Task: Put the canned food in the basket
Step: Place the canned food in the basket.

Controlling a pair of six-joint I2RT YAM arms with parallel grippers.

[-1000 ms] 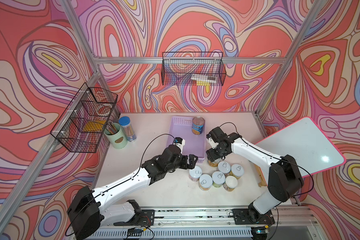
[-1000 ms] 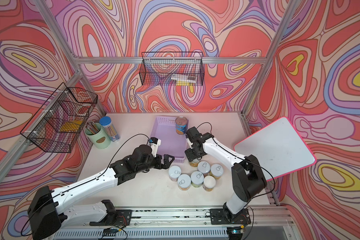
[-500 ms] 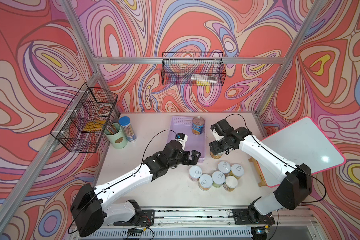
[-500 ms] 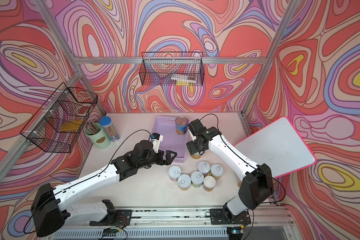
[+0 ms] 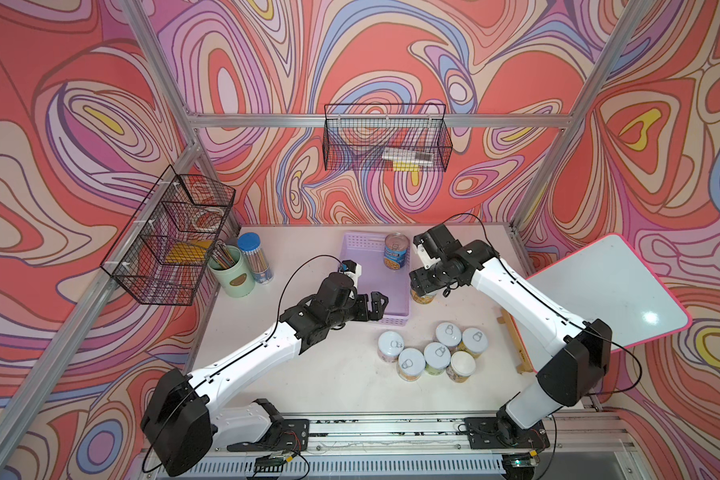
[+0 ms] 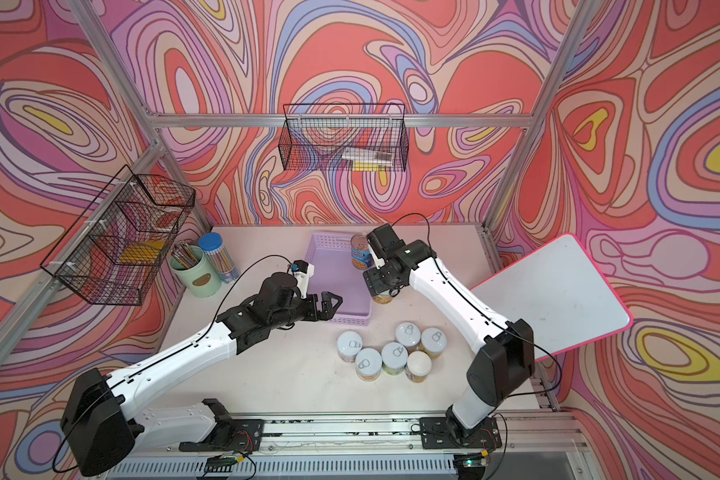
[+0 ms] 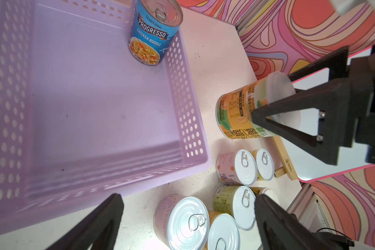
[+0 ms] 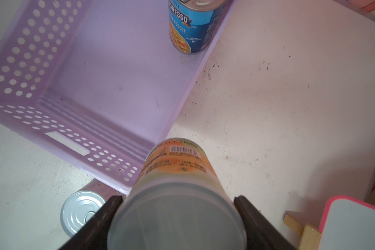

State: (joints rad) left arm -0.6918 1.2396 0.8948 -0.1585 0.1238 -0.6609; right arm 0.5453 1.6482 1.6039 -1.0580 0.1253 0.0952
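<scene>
Tabletop (image 5: 341, 386) beside basket (image 5: 387, 286) rim: right gripper (image 8: 177, 203) holds can (image 8: 178, 164).

Right gripper (image 5: 422, 291) lifted orange can (image 7: 234, 114); left gripper (image 5: 375, 306) edged toward basket (image 5: 362, 241).

Basket (image 5: 387, 286) floor mostly open; soup can (image 5: 396, 251) blocks its far right corner.

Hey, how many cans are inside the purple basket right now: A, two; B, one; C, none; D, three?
B: only the blue soup can stands in the basket; the orange can in the right gripper is outside the basket's wall.
</scene>
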